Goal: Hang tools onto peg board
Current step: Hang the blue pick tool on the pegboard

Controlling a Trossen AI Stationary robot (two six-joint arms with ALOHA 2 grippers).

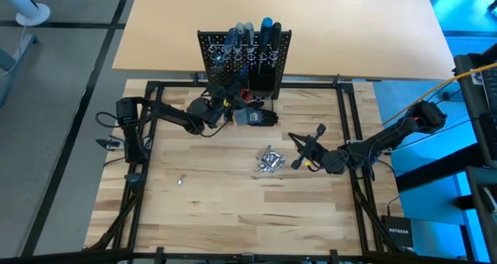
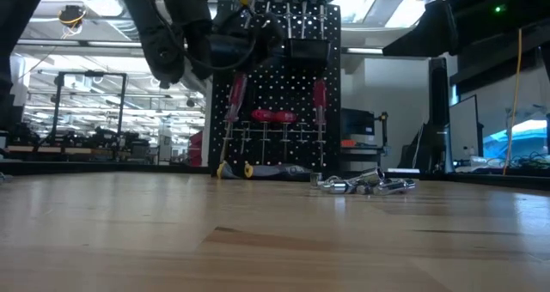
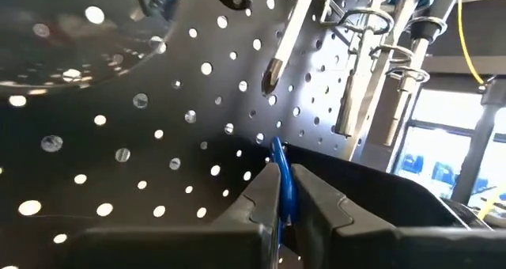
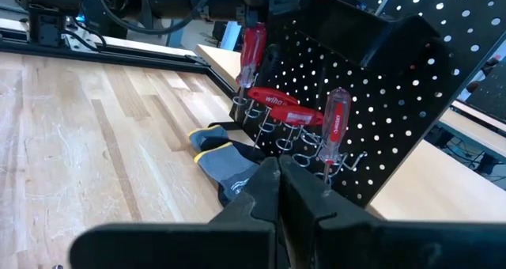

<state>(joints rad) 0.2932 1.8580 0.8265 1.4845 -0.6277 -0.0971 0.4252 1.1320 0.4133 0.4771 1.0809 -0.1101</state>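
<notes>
Faintly, "wiha" on red screwdriver (image 4: pixel 278 100); left claw (image 3: pixel 282 191) pinching blue tool (image 3: pixel 278 164); right claw (image 4: pixel 278 174) closed.

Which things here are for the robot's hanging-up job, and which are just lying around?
For the job:
- peg board
- screwdrivers in its ring holders
- silver metal pieces on the table
- left gripper, shut on a thin blue piece

Just lying about:
- grey glove at the board's foot
- right gripper, waiting shut

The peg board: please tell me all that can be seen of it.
The peg board is a small black perforated panel, metal by its look, standing upright at the table's far side. Pale wire rings hold red screwdrivers low down, blue and grey ones along the top. A black bin hangs on it. The left gripper is close before it.
</notes>
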